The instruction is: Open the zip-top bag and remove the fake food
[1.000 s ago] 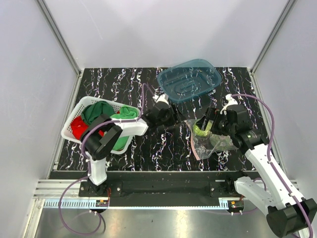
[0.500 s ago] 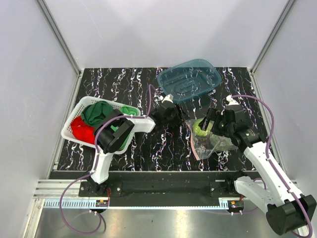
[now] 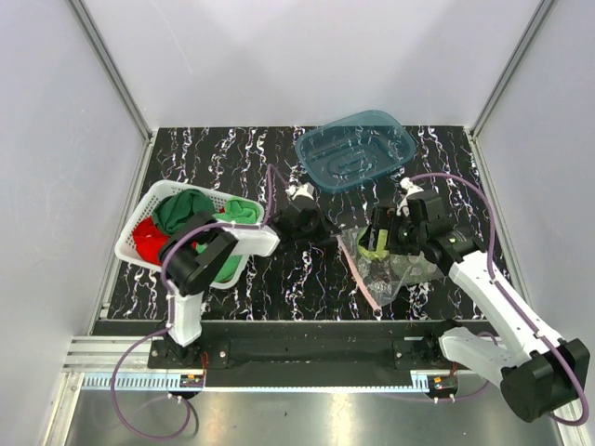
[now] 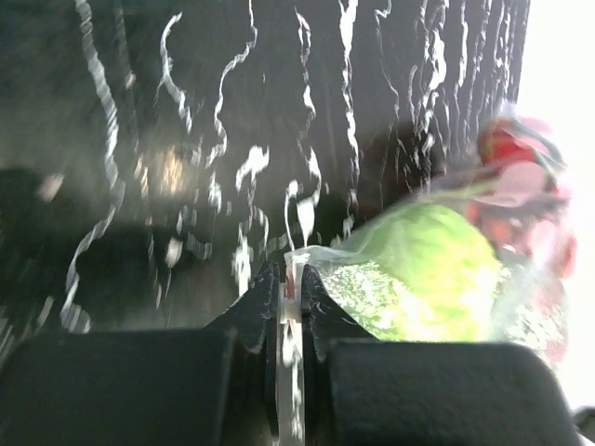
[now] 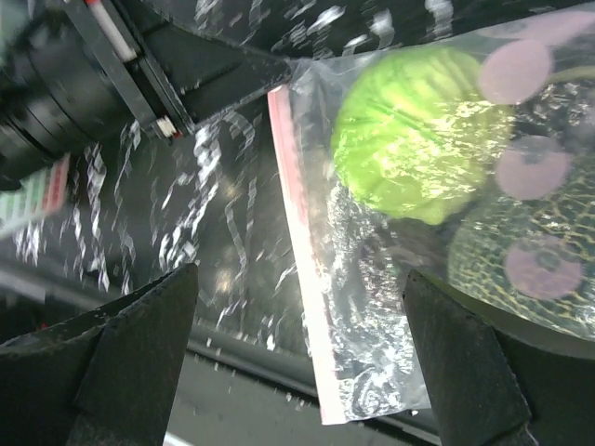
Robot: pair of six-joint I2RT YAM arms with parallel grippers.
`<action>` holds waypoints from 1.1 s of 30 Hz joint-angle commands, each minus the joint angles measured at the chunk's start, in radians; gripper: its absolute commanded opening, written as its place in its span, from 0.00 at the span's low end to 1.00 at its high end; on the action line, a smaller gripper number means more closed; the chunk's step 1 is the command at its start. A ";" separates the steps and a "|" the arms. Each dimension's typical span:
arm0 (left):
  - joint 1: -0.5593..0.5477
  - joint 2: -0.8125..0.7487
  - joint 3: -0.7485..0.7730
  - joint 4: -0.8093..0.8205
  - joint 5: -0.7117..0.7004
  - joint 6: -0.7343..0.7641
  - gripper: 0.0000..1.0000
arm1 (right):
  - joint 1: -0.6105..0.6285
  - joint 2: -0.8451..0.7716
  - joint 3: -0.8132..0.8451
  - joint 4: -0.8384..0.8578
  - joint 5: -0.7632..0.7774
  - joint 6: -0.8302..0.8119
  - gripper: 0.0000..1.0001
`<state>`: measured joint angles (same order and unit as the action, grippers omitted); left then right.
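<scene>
The clear zip-top bag [image 3: 386,269] lies right of centre on the table, with its pink zip strip [image 3: 361,274] along the left edge. Inside it are a green leafy piece [image 5: 418,130] and a netted green piece [image 5: 521,269]; something red [image 4: 521,167] shows in the left wrist view. My left gripper [image 3: 333,234] is shut on the bag's upper left corner [image 4: 290,279]. My right gripper [image 3: 376,243] hovers over the bag, wide open, its fingers [image 5: 139,344] either side of the zip strip [image 5: 302,269] and nothing between them.
A blue plastic tray [image 3: 355,150] sits upright at the back. A white basket [image 3: 139,218] of red and green cloths stands at the left, under the left arm. The table's near edge [image 5: 232,353] runs just below the bag.
The right gripper has moved left and now hangs over the bag's zip side. The left gripper shifted slightly and has the bag's corner, which is drawn a little leftward.
</scene>
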<state>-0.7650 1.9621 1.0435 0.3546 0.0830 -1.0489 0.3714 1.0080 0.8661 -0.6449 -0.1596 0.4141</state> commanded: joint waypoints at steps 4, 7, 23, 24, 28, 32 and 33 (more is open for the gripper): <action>-0.003 -0.336 -0.103 -0.089 -0.107 0.110 0.00 | 0.142 0.058 0.135 0.004 -0.087 -0.008 1.00; -0.003 -0.416 -0.132 -0.085 -0.092 0.179 0.00 | 0.146 0.101 0.207 -0.009 -0.126 -0.021 1.00; 0.173 -0.523 0.240 -0.473 0.333 0.648 0.00 | 0.109 0.158 0.326 0.277 -0.442 -0.487 1.00; 0.184 -0.534 0.243 -0.476 0.354 0.655 0.00 | 0.103 0.161 0.329 0.277 -0.472 -0.530 1.00; 0.216 -0.560 0.260 -0.488 0.509 0.704 0.00 | 0.022 0.179 0.335 0.297 -0.700 -0.577 1.00; 0.224 -0.546 0.279 -0.476 0.639 0.725 0.00 | -0.035 0.239 0.369 0.303 -0.826 -0.592 1.00; 0.222 -0.539 0.288 -0.471 0.667 0.721 0.00 | -0.035 0.254 0.390 0.300 -0.837 -0.603 1.00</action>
<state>-0.5396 1.4357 1.2640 -0.1421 0.5362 -0.3710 0.3584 1.2041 1.1961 -0.3889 -0.8047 -0.1146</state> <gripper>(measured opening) 0.057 0.994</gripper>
